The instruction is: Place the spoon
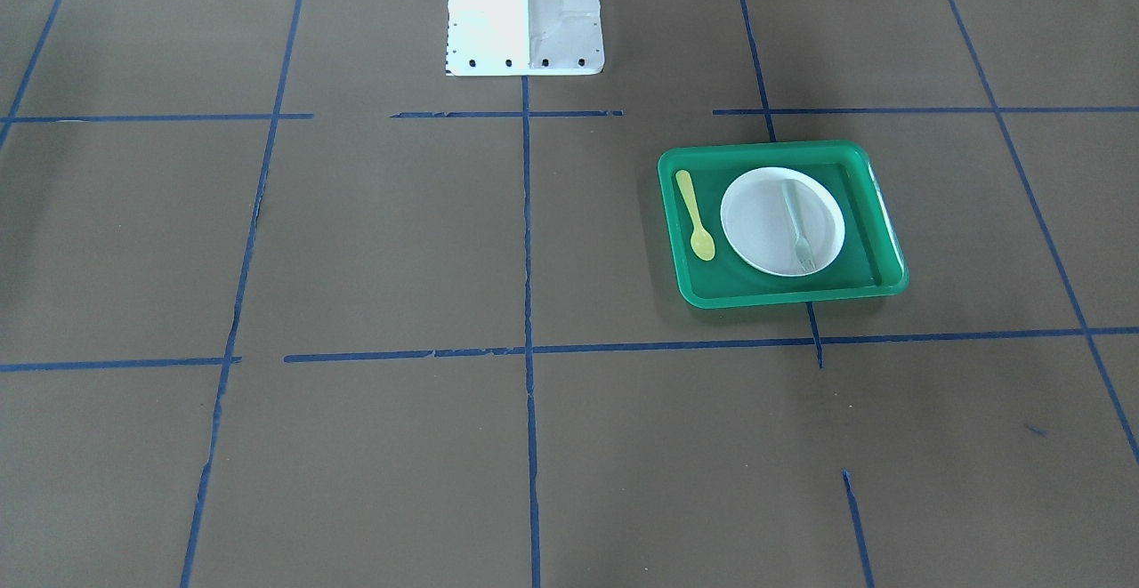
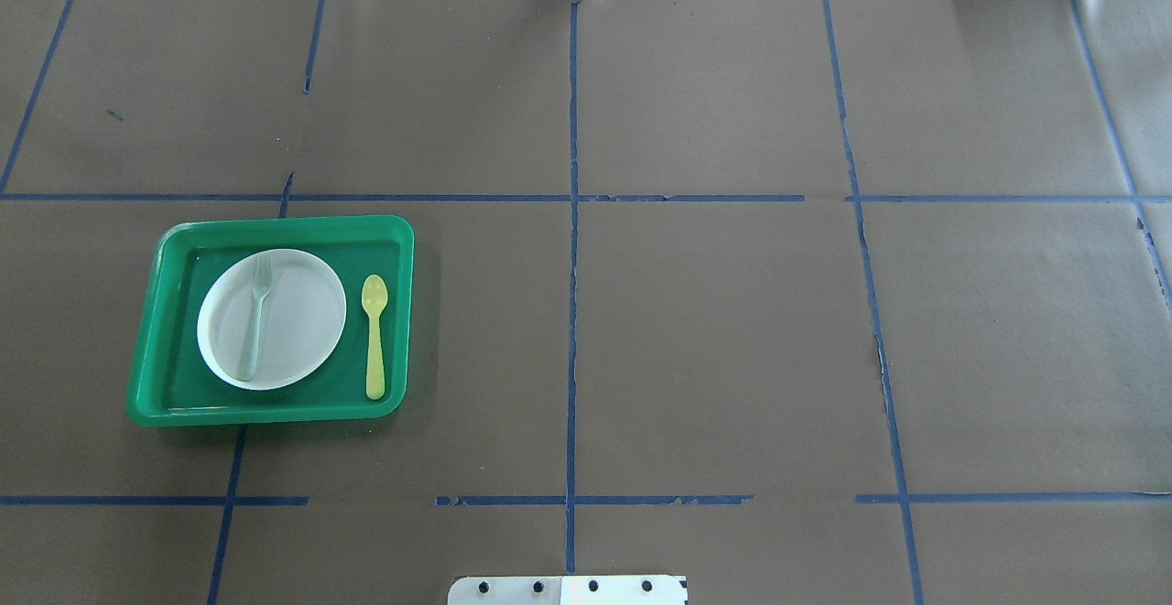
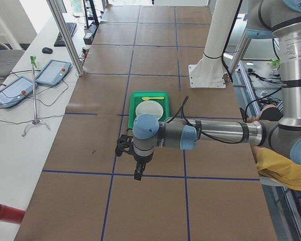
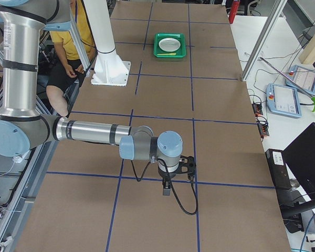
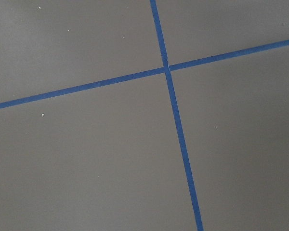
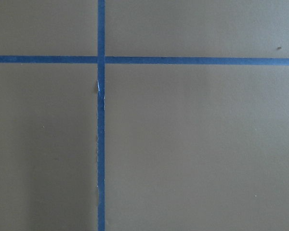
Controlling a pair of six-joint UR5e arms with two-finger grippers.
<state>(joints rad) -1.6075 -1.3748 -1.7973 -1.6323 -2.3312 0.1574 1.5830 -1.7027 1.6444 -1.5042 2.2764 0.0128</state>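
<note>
- Brown paper covers the whole table (image 2: 714,340), and blue tape lines (image 2: 572,312) cut it into big squares.
- Far out on my left side, my left claw (image 3: 139,172) hangs down over the paper, close to a tape line. It is well apart from the tray. I see it only from the side, so I cannot tell if it is open or closed. The camera on that wrist sees just brown paper and two crossing blue lines.
- Next comes a green tray (image 2: 284,221), sitting flat on the left half of the table.
- Inside the tray is a round white plate (image 2: 307,321). A grey-green fork (image 2: 254,330) lies on the plate, with its points facing away from me.
- Just to the right of the plate lies the spoon (image 2: 375,349). It is small and pale yellow. It lies flat on the tray floor, between the plate and the tray's right wall, not on the plate. Its round end points away from me and its handle points toward me. Nothing is holding it.
- Far out on my right side, my right claw (image 4: 166,188) hangs down over the paper near a tape line, very far from the tray. I cannot tell if it is open or closed either. Its wrist camera also sees only paper and crossing blue lines.
</note>
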